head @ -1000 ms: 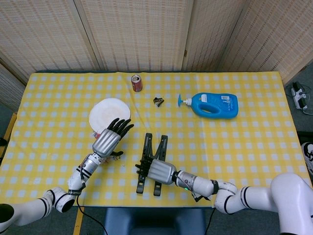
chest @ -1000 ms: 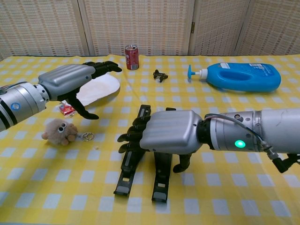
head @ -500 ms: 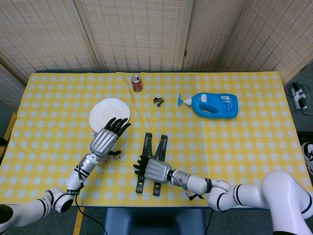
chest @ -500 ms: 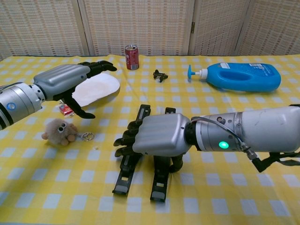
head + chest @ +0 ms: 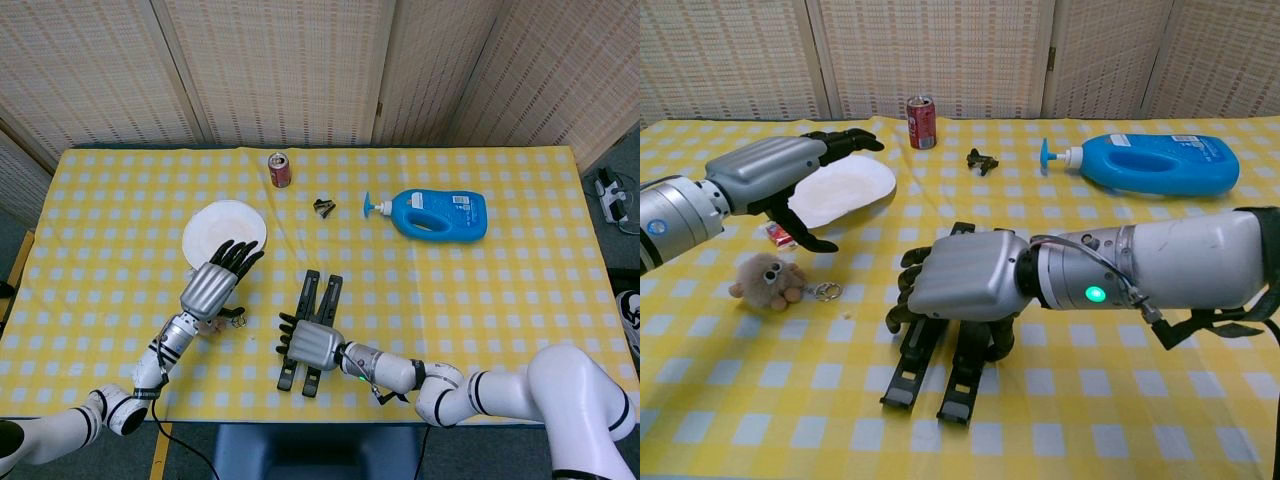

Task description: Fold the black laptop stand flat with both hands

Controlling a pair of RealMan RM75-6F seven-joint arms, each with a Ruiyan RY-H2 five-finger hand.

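The black laptop stand (image 5: 320, 292) lies near the table's front edge, its two bars (image 5: 912, 365) almost parallel and close together. My right hand (image 5: 310, 342) lies over the middle of the stand. Its fingers (image 5: 902, 296) curl around the left bar and its thumb (image 5: 1000, 340) reaches down by the right bar, so it grips both. The stand's middle is hidden under that hand (image 5: 962, 288). My left hand (image 5: 212, 286) hovers open to the left of the stand, fingers spread over the plate's near edge, touching nothing. In the chest view this hand (image 5: 772, 172) sits well above the table.
A white plate (image 5: 222, 226) lies under my left fingers. A fuzzy toy (image 5: 767, 278), a key ring (image 5: 827, 291) and a small red box (image 5: 780, 235) sit at the left. Further back stand a red can (image 5: 280, 170), a black clip (image 5: 324, 207) and a blue pump bottle (image 5: 437, 214).
The stand's two bars have swung closer together under my right hand, which slid a little left. My left hand drifted slightly left and back.
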